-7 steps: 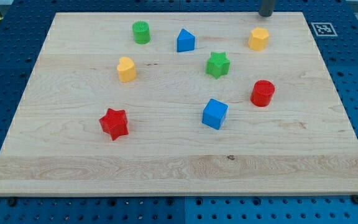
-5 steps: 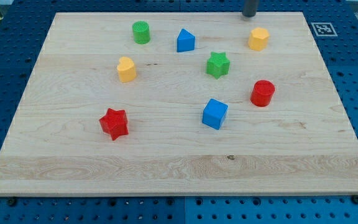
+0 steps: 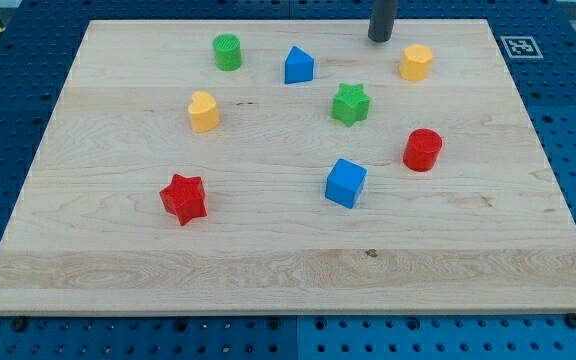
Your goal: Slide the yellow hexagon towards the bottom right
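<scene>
The yellow hexagon (image 3: 416,62) lies near the top right of the wooden board (image 3: 268,260). My tip (image 3: 380,38) rests on the board at the view's top, a short way up and to the left of the yellow hexagon, apart from it. The rod rises out of the view's top edge.
A green star (image 3: 350,104) sits below and left of the hexagon, a red cylinder (image 3: 422,150) below it. A blue house-shaped block (image 3: 299,66), green cylinder (image 3: 227,52), yellow heart (image 3: 204,112), blue cube (image 3: 346,183) and red star (image 3: 183,198) lie further left and down.
My tip has moved left and slightly down, from above the yellow hexagon at the top edge to its upper left. No block has moved.
</scene>
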